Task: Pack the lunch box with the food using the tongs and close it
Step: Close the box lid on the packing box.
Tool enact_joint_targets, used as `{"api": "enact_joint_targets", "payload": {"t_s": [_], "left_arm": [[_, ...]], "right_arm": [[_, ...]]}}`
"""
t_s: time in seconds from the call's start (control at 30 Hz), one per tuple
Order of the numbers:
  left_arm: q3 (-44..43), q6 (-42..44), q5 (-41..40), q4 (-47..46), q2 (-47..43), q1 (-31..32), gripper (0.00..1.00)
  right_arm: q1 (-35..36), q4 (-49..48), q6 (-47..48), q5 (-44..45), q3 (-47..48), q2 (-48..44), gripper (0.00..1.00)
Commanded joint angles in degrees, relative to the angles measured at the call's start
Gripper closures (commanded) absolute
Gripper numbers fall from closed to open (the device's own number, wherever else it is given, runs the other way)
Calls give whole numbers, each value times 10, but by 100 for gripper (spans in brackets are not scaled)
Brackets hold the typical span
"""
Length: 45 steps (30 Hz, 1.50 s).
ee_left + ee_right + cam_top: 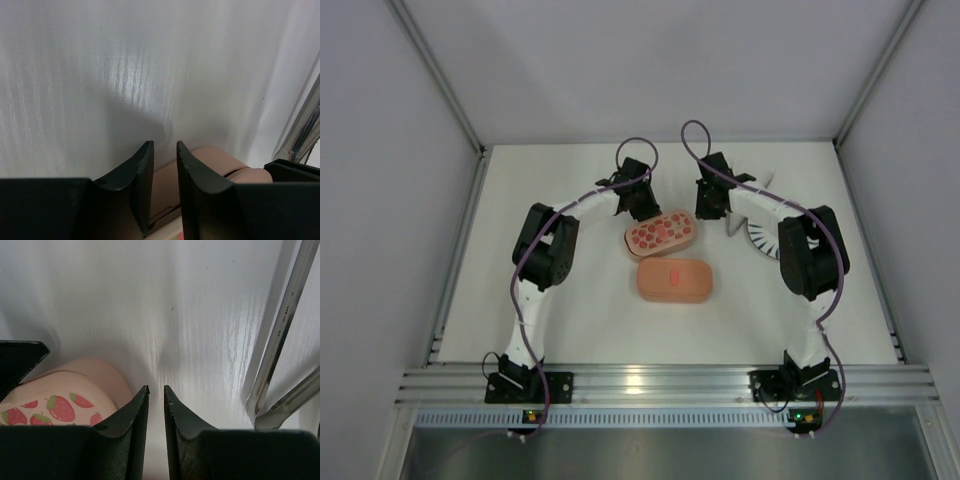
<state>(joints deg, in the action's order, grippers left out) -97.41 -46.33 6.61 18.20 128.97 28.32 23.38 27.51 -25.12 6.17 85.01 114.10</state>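
Observation:
The lunch box shows as two salmon-pink oval parts. One with a strawberry-print lid lies behind a plain-lidded one. My left gripper sits at the strawberry part's far left end. Its jaws stand a narrow gap apart, and the pink box shows through and beside the gap. My right gripper is just off that part's right end, slightly open over bare table. The silvery tongs lie close on its right. No food is in view.
A white plate with black radial stripes is partly hidden under the right arm. White walls stand at the table's left, back and right edges. The tongs show at the right of the left wrist view.

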Motion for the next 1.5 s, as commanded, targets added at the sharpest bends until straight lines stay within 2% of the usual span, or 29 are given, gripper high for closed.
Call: {"api": "enact_joint_targets", "payload": {"t_s": [0.0,0.37,0.77,0.9,1.13,1.3,1.43,1.47], "left_arm": [[-24,4,0,-4,1,3,70],[-27,2,4,-6,2,3,70],[-27,1,-6,-4,-2,3,70],[-24,-2,-67,3,-31,2,70],[26,-25,-229,25,-135,-31,67],[117,-48,-333,75,-230,-37,66],[222,-63,-339,76,-308,-38,70],[245,-66,-334,69,-318,-37,74]], "right_arm": [[4,-25,4,-14,27,-1,82],[28,-15,17,-44,34,1,82],[46,-5,24,-21,29,8,82],[45,-2,24,-10,30,9,82],[44,3,27,-8,34,16,82],[43,0,30,-8,30,16,82],[39,-4,28,-9,30,13,82],[39,-3,26,-10,31,13,82]]}}
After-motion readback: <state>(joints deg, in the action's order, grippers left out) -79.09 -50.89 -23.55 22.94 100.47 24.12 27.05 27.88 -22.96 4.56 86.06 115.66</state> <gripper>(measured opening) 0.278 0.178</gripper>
